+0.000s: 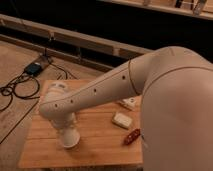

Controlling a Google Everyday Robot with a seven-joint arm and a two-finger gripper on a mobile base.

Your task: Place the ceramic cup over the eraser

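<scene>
The end effector (67,131) hangs low over the near left part of the wooden desk (95,145), its fingers clamped together on the ceramic cup (69,139), which hangs mouth-down beneath it. To its right lie a white rectangular block (121,120) and a reddish-brown oblong object (132,136).

White robot arm (150,95) reaching down and left across a wooden table (95,147). Gripper (67,129) low over the table's left part, shut on a ceramic cup (70,139) held mouth outward. White rectangular block (121,120) and reddish-brown oblong object (132,136) lying to the right. Black cables (17,90) on the floor, left.
</scene>
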